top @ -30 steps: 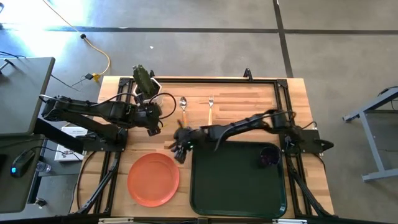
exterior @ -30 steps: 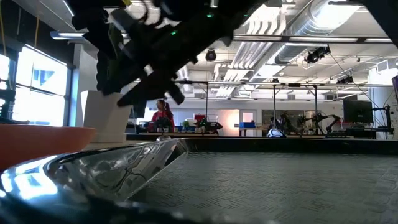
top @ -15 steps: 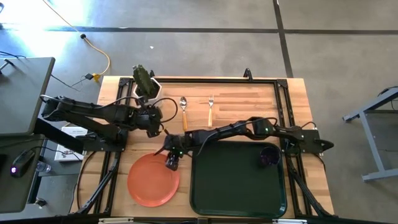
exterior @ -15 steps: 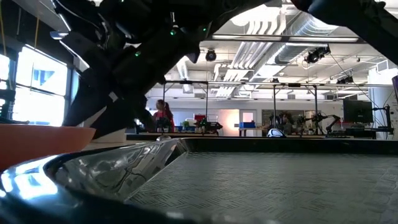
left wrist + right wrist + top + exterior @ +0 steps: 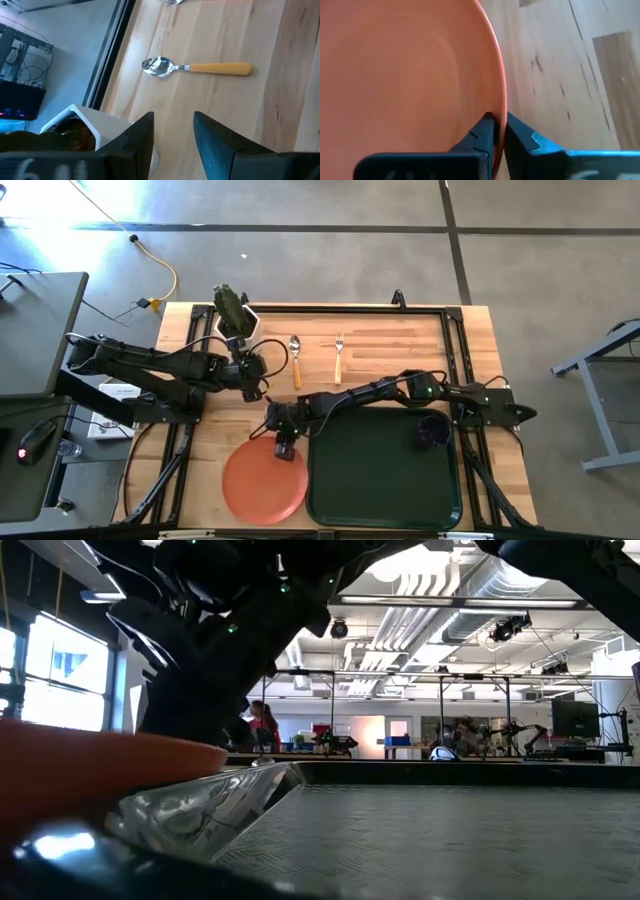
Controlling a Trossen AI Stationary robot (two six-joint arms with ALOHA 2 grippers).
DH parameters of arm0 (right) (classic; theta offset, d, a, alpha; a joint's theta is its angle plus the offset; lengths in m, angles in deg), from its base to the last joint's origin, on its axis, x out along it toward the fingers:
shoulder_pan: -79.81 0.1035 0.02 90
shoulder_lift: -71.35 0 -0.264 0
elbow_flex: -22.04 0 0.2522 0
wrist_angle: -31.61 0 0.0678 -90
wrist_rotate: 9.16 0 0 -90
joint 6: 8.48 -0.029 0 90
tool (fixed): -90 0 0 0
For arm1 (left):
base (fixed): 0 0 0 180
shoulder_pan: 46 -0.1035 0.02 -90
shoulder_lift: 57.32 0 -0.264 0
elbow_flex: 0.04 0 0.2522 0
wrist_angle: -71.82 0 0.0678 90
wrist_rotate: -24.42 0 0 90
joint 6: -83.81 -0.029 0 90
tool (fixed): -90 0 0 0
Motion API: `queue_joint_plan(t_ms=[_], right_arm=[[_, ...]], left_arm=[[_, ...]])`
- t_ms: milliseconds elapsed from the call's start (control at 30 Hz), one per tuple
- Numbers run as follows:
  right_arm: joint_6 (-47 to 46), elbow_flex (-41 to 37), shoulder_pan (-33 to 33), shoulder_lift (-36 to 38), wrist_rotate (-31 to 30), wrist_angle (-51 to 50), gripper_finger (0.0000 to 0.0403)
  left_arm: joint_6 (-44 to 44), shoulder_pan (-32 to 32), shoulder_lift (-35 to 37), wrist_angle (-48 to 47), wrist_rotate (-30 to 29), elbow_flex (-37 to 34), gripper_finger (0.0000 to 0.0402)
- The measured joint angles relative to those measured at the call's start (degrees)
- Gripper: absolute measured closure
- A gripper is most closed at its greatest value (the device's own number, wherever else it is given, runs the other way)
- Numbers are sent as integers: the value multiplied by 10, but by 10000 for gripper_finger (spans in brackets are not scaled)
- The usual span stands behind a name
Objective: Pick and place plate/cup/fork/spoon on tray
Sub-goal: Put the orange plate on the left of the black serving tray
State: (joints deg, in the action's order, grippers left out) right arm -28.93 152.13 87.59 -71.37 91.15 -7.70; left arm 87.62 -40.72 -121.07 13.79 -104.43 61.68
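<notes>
The orange plate (image 5: pixel 262 488) is at the table's near edge, just left of the dark green tray (image 5: pixel 385 480). It also shows in the low view (image 5: pixel 90 765). My right gripper (image 5: pixel 284 448) is shut on the plate's far rim. The purple cup (image 5: pixel 433 430) stands on the tray's far right part. The spoon (image 5: pixel 295 358) and the fork (image 5: pixel 339 355) lie flat on the wood farther back. My left gripper (image 5: pixel 257 378) is open and empty, between the white cactus pot (image 5: pixel 232 315) and the spoon (image 5: pixel 195 68). My right gripper pinches the plate's rim (image 5: pixel 499 112) between its two fingers, one finger (image 5: pixel 481 134) on the plate's inner side and one (image 5: pixel 522 141) outside. The fingers slant down from the far side onto the far right part of the rim. Whether the plate is clear of the table I cannot tell.
The white pot (image 5: pixel 82 127) with the cactus stands at the far left, close beside my left gripper. The plate's right edge reaches the tray's left rim (image 5: pixel 310 470). Bare wood lies between the cutlery and the tray.
My right gripper has gone from beside the spoon's handle toward the near edge, onto the plate's far rim, and has taken hold of it. The plate has then moved toward the table's near edge and right, up against the tray's left rim.
</notes>
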Motion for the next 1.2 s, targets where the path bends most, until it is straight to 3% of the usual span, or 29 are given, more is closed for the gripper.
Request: queue_joint_plan(t_ms=[200,467,700,867,1033,1200], right_arm=[[19,0,11,23,-27,-32,395],[40,-1,36,127,-160,-222,401],[-75,-1,95,225,-304,-486,402],[-183,-1,148,268,-342,-649,402],[-190,-60,182,305,-336,-594,403],[-227,-189,179,332,-334,-567,403]], left_arm=[[-8,0,0,-5,0,0,275],[-15,0,0,-6,0,0,275],[-15,0,0,5,0,0,275],[-34,0,0,45,11,0,275],[-58,0,0,96,51,0,275],[-75,0,0,118,77,0,275]])
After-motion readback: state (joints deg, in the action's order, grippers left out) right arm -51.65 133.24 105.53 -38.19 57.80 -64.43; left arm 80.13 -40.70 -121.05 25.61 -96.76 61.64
